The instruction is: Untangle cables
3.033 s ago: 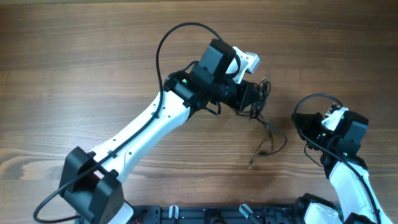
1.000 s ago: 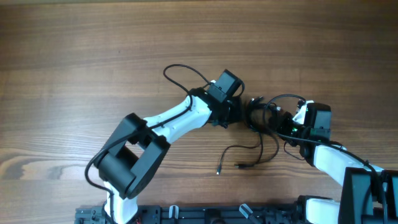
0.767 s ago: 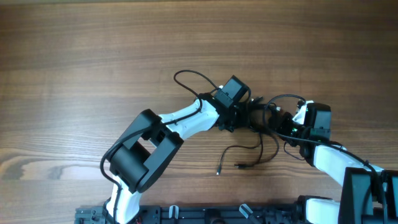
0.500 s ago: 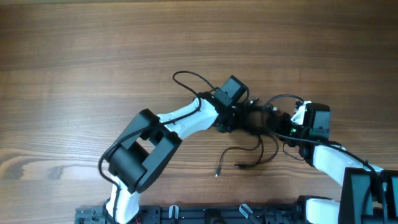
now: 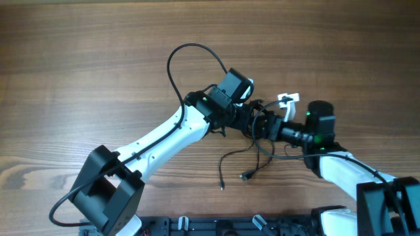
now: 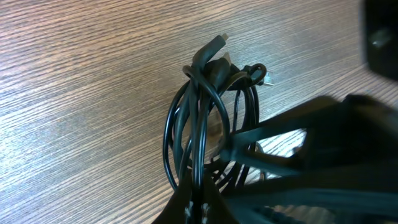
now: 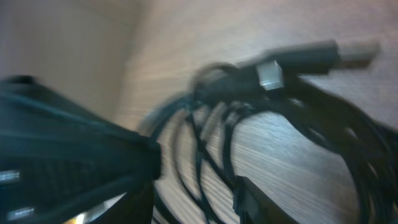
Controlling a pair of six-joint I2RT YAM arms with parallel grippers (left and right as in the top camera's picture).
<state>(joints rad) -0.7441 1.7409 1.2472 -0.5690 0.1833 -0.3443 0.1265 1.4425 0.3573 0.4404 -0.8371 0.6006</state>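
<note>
A tangled bundle of black cables [image 5: 260, 115] hangs between my two grippers at the table's middle. Its loose ends [image 5: 222, 187] trail down onto the wood. My left gripper [image 5: 251, 120] is shut on a strand of the bundle. The left wrist view shows its fingertips [image 6: 199, 202] pinched on the coil [image 6: 198, 124], with a plug [image 6: 214, 45] on top. My right gripper [image 5: 271, 128] is at the bundle's right side. The blurred right wrist view shows its jaws [image 7: 193, 205] apart with cable strands between them. A USB plug [image 7: 351, 50] sticks out at the upper right.
The table is bare wood. A black rail [image 5: 216, 226] runs along the front edge. The left arm's own black lead [image 5: 176, 56] loops above its forearm. The left gripper's dark body [image 7: 62, 155] fills the left of the right wrist view.
The left arm has swung, with its elbow now far out to the left. The bundle has moved slightly left. The right gripper has followed leftward, and the loose ends have shifted left.
</note>
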